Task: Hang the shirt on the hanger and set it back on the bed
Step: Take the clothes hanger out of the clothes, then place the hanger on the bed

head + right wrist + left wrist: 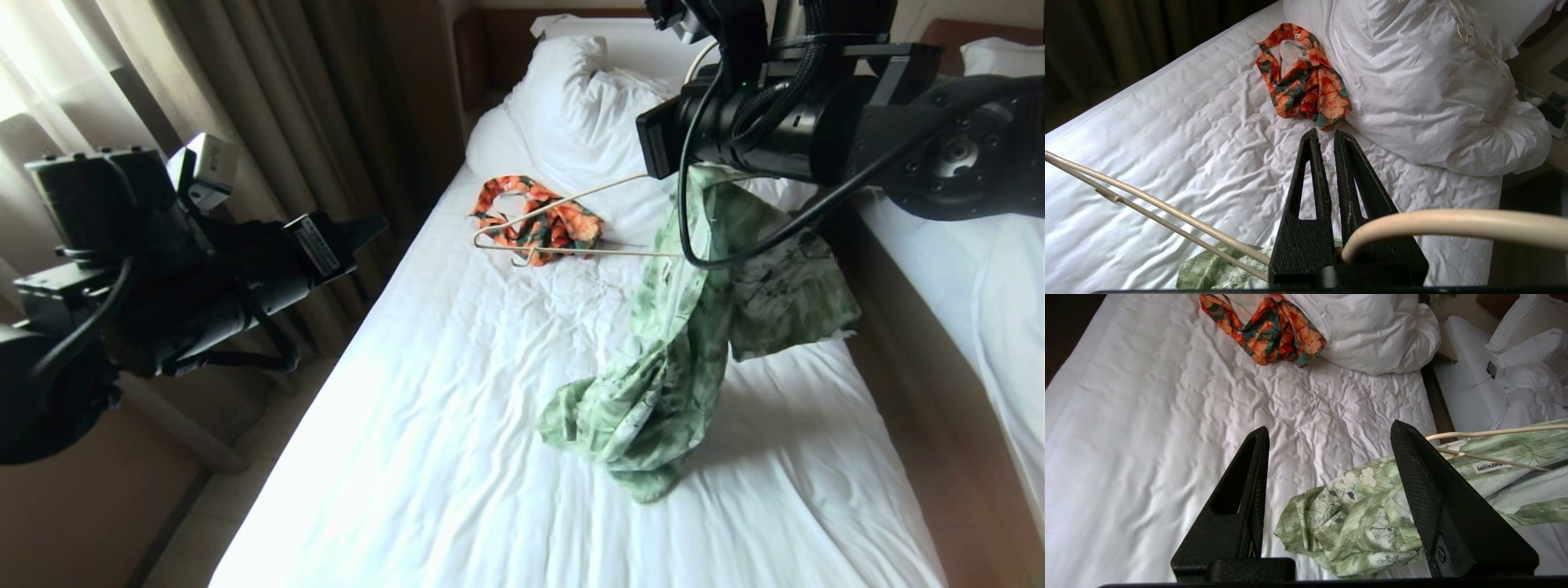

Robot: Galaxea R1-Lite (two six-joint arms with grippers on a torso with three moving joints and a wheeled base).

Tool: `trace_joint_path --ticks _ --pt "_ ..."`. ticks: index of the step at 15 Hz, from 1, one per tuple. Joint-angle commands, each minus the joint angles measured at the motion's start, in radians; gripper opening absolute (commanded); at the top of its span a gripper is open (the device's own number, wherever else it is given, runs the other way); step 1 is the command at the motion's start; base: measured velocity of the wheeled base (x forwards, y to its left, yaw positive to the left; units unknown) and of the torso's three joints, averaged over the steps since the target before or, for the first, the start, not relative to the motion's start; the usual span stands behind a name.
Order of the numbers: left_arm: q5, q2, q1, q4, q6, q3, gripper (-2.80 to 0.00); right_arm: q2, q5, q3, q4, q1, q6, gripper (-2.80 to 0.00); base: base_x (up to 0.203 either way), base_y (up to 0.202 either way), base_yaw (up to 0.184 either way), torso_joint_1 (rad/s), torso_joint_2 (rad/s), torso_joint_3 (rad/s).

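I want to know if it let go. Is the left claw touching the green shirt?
Apart. In the head view, the left gripper hangs beside the bed, with bare sheet between it and the shirt.

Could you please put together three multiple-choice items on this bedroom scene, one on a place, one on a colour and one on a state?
1. Where does the orange-and-dark-green floral garment lie?
A. on the floor
B. on the wrinkled white bed, beside the bunched white duvet
C. draped over the hanger

2. What colour is the thin wire clothes hanger?
A. cream-white
B. black
C. blue

3. How is the pale green leaf-print shirt hanging?
A. folded flat on the pillow
B. draped from one end of the raised hanger, its lower part bunched on the sheet
C. fully off the bed

Key: 1 B, the right wrist view shows it against the duvet; 2 A, pale wire throughout; 3 B, the right end effector holds the hanger up while the left end effector stands open.
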Motion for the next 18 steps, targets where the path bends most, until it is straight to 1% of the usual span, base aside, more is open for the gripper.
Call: trace_joint_path --ticks 1,2,5,6,7,8,9,10,11,12,13,14,16,18 --pt "0.002 -0.007 0.004 -0.039 -0.002 0.048 -2.8 0.013 -0.001 0.004 -0.003 0.002 0.001 -2.8 0.0 0.0 0.0 0.0 0.0 0.0" --pt "0.002 -0.014 0.011 -0.05 -0.001 0.064 -2.8 0.018 -0.002 0.004 -0.004 0.001 0.003 -2.8 0.0 0.0 0.0 0.0 0.0 0.0" --pt "-0.011 -0.069 0.072 -0.053 -0.002 0.151 -2.8 0.038 -0.007 0.006 -0.004 -0.001 0.011 -2.8 0.0 0.0 0.0 0.0 0.0 0.0" --pt "-0.027 -0.093 0.091 -0.053 -0.002 0.184 -2.8 0.044 -0.007 0.006 -0.009 -0.001 0.036 -2.8 0.0 0.0 0.0 0.0 0.0 0.0" --pt "-0.045 -0.112 0.109 -0.053 -0.002 0.211 -2.8 0.05 -0.007 0.006 -0.021 0.0 0.089 -2.8 0.0 0.0 0.0 0.0 0.0 0.0" --pt "-0.048 -0.124 0.121 -0.052 -0.001 0.227 -2.8 0.058 -0.007 0.007 -0.027 0.0 0.146 -2.8 0.0 0.0 0.0 0.0 0.0 0.0" --pt "-0.049 -0.133 0.132 -0.052 0.001 0.246 -2.8 0.065 -0.008 0.011 -0.03 0.001 0.259 -2.8 0.0 0.0 0.0 0.0 0.0 0.0" --pt "-0.048 -0.146 0.137 -0.052 0.003 0.266 -2.8 0.071 -0.012 0.022 -0.031 0.0 0.396 -2.8 0.0 0.0 0.0 0.0 0.0 0.0" --pt "-0.048 -0.161 0.141 -0.052 0.004 0.286 -2.8 0.077 -0.016 0.041 -0.03 -0.001 0.517 -2.8 0.0 0.0 0.0 0.0 0.0 0.0" --pt "-0.048 -0.175 0.142 -0.052 0.004 0.303 -2.8 0.083 -0.021 0.081 -0.025 -0.005 0.597 -2.8 0.0 0.0 0.0 0.0 0.0 0.0" --pt "-0.048 -0.192 0.142 -0.052 0.005 0.316 -2.8 0.083 -0.024 0.146 -0.018 -0.012 0.612 -2.8 0.0 0.0 0.0 0.0 0.0 0.0" --pt "-0.049 -0.212 0.142 -0.052 0.006 0.333 -2.8 0.079 -0.025 0.216 -0.006 -0.025 0.599 -2.8 0.0 0.0 0.0 0.0 0.0 0.0" --pt "-0.053 -0.233 0.136 -0.051 0.006 0.372 -2.8 0.082 -0.026 0.364 0.018 -0.07 0.519 -2.8 0.0 0.0 0.0 0.0 0.0 0.0" --pt "-0.056 -0.239 0.12 -0.052 0.022 0.406 -2.8 0.086 -0.022 0.511 0.015 -0.114 0.466 -2.8 0.0 0.0 0.0 0.0 0.0 0.0"
